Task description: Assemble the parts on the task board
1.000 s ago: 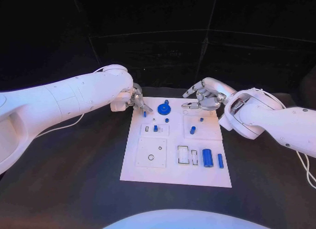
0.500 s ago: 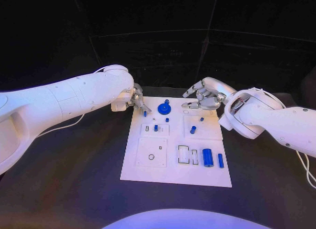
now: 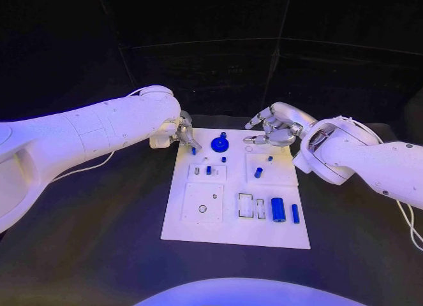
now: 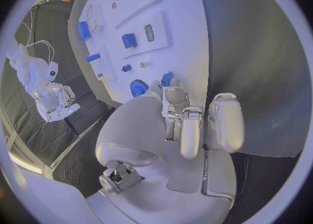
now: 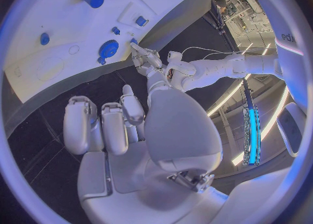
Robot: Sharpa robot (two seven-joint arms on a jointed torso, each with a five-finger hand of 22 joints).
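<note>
Task board, far edge: both hands poised over blue parts.

Left hand (image 3: 179, 132) reaches for a small blue peg (image 3: 194, 151) on the task board (image 3: 231, 233); a skewed seating could jam it. Blue gear (image 3: 221, 145) sits between the hands. Right hand (image 3: 275, 129), fingers curled and holding nothing, could knock it.

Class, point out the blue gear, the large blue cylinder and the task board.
blue gear (image 3: 221, 145), head view, its toothed disc.
large blue cylinder (image 3: 277, 210), head view, mid-body.
task board (image 3: 230, 234), head view, bare near edge.
</note>
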